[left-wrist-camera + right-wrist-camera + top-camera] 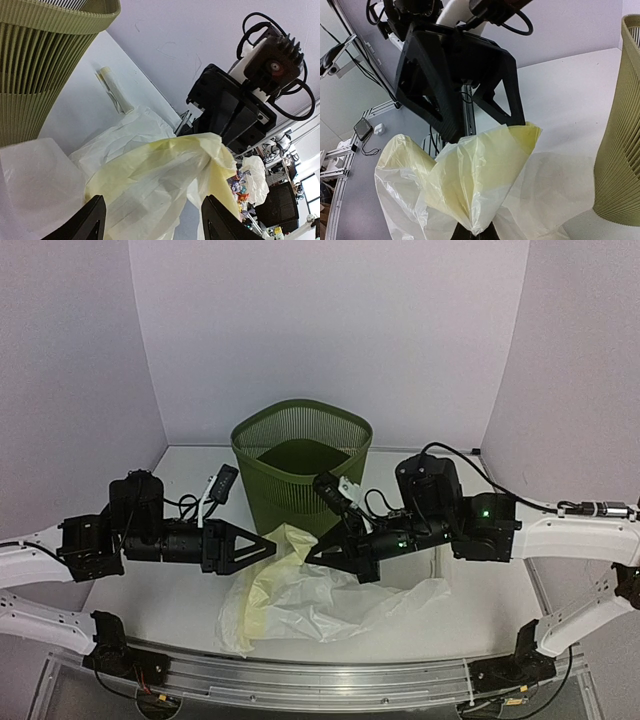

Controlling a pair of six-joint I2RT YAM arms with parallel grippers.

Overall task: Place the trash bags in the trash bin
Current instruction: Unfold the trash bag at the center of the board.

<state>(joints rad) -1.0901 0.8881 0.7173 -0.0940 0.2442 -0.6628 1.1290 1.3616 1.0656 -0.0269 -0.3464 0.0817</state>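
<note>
Yellowish film of the trash bag [310, 600] sprawled on the tabletop [160, 600] beneath both tools from above, the right tool [312, 556] shut on a raised fold, likely to let it go once the left tool grips it. At the left wrist, the left tool [152, 202] gaped wide around that fold, ungripped. At the right wrist, the bag's pale film lay between the pinch and the bin's wall.
</note>
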